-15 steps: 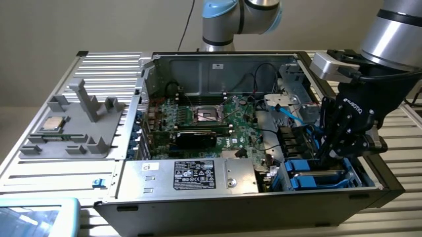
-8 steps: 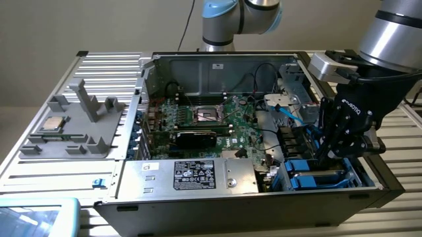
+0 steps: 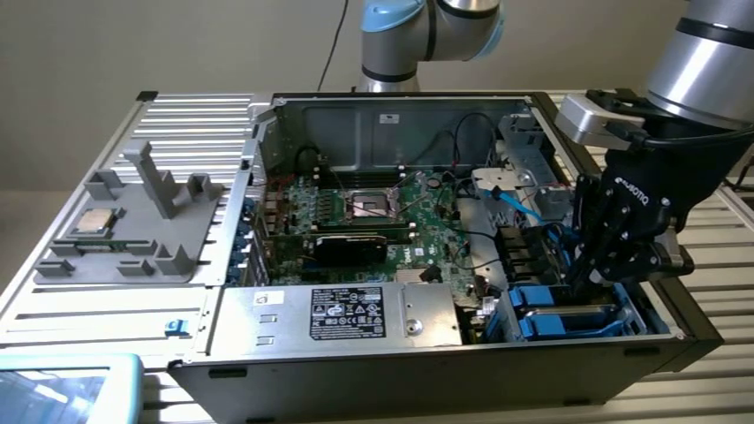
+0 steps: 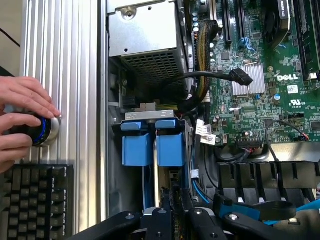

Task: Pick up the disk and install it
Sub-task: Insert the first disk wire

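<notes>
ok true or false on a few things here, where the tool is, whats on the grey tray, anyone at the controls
1. The tool is down inside the open computer case, at the blue drive bay. True.
2. The tool's tips are spread wide apart. False: they sit close together.
3. A CPU chip lies on the grey tray. True.
4. The tray sits inside the case. False: it is outside, on the exterior view's left.
5. A person's hand holds a round knob beside a keyboard. True.

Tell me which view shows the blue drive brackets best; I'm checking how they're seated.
The wrist view: the blue drive brackets face the camera, side by side in their bay. In the exterior view they sit low in the case, partly behind the gripper.
</notes>
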Controlling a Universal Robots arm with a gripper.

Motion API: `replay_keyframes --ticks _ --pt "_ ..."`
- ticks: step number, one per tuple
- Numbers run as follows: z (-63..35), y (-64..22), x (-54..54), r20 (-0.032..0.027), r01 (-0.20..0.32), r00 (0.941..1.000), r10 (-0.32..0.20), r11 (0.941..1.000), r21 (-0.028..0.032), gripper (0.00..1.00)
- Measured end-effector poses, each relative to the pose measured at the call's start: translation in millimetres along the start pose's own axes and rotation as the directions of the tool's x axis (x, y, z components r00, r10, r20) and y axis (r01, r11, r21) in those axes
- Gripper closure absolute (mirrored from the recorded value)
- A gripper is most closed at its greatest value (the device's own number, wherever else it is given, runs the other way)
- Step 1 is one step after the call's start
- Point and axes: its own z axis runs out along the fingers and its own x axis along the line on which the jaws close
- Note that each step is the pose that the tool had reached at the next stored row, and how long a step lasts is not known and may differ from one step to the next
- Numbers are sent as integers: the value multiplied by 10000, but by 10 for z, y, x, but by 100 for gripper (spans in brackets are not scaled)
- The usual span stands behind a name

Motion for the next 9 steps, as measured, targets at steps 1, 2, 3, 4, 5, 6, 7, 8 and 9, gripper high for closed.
replay_keyframes --ticks 1,2,3,4,5,6,7,8,9 --pt "2 0 1 1 0 10000 0 10000 0 83" --pt "3 -1 2 1 0 10000 0 10000 0 83" --pt "4 -1 3 0 -1 10000 1 10000 0 83" --pt "6 -1 3 -2 -2 10000 2 10000 1 83" --pt "7 0 3 -3 -4 10000 4 10000 0 83" --pt "9 0 3 -2 -7 10000 7 10000 0 83" --pt "11 0 3 -1 -9 10000 9 10000 -1 83" --pt "15 5 2 4 -12 10000 12 10000 -2 83" --pt "17 8 2 6 -13 10000 13 10000 -2 83"
